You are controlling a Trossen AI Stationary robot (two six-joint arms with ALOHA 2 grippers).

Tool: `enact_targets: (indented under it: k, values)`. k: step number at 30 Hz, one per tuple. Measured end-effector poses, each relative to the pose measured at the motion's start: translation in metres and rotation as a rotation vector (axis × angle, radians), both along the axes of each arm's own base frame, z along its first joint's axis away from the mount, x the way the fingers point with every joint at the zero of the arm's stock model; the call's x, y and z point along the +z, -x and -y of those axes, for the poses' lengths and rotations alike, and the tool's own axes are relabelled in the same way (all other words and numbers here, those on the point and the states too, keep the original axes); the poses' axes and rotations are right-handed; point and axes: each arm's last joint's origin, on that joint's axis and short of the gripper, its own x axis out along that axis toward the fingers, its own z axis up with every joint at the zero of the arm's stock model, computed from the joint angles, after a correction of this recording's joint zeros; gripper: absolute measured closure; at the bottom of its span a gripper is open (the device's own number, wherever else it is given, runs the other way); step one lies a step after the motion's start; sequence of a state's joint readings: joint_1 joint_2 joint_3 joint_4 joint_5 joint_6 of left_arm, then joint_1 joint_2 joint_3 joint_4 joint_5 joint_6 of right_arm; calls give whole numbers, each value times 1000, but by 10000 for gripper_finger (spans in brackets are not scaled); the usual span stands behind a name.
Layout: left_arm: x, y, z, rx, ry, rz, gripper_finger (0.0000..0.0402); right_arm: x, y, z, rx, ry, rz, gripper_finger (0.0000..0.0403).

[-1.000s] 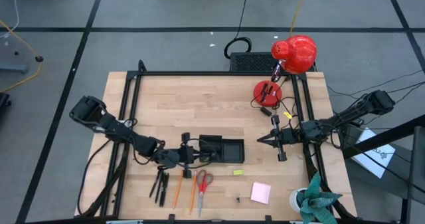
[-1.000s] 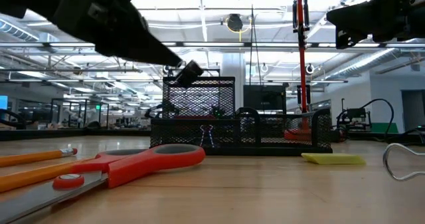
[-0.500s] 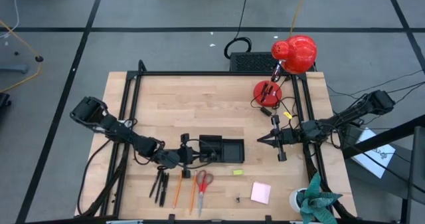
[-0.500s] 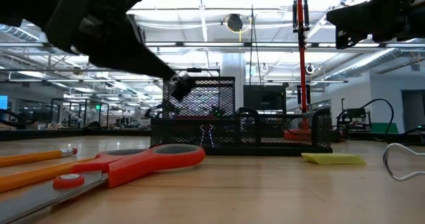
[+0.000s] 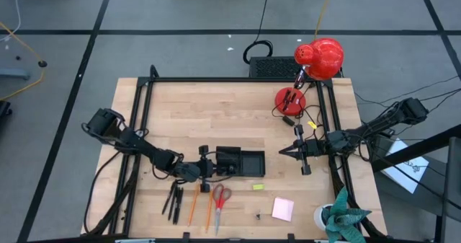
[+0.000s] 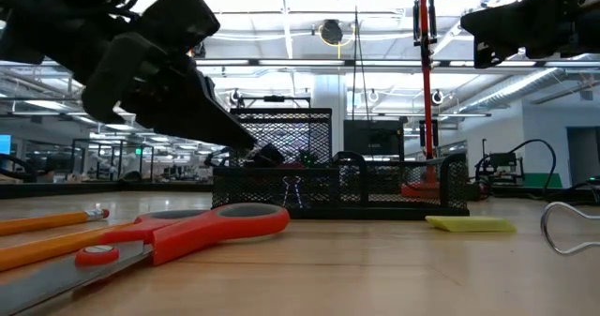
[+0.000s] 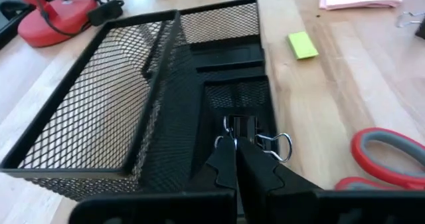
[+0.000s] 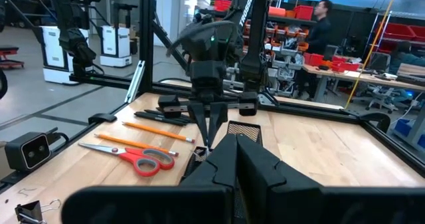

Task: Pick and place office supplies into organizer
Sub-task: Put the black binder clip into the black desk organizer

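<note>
The black mesh organizer (image 5: 241, 162) (image 6: 337, 180) (image 7: 166, 98) stands mid-table. My left gripper (image 5: 209, 169) (image 6: 267, 154) (image 7: 236, 151) is at its left end, shut on a small black binder clip (image 7: 243, 125) down in a low compartment. Near the table's front edge lie red-handled scissors (image 5: 220, 197) (image 6: 159, 236), orange pencils (image 5: 193, 205), black pens (image 5: 173, 201), a yellow-green bit (image 5: 258, 187) (image 7: 303, 44), a pink pad (image 5: 282, 208) and another binder clip (image 5: 258, 215). My right gripper (image 5: 284, 151) (image 8: 236, 147) waits shut, right of the organizer. My left gripper pinches the binder clip between its two fingertips, near the wire loops (image 7: 279, 144) that stick out on either side. The fingers slant down from the table's left. The clip's black body (image 7: 243, 125) sits inside the organizer's low compartment; whether it rests on the floor I cannot tell.
A red desk lamp (image 5: 317, 59) with its round base (image 5: 290, 99) stands at the far right corner. A potted plant (image 5: 346, 218) sits at the near right corner. Black frame rails run along the table's left, far and right sides.
My left gripper has moved almost straight down, lowering the binder clip into the low compartment at the organizer's left end. It has stayed shut on the clip.
</note>
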State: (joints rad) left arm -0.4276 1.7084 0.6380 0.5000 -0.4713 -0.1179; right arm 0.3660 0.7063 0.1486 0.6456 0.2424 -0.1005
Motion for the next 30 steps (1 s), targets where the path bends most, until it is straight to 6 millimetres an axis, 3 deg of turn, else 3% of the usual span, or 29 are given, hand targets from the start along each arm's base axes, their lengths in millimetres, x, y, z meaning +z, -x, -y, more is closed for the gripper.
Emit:
enact_targets:
  k: [30]
  values:
    - [0,-1,-2,10,54,-2,307,0,0,0,4,-6,-2,399]
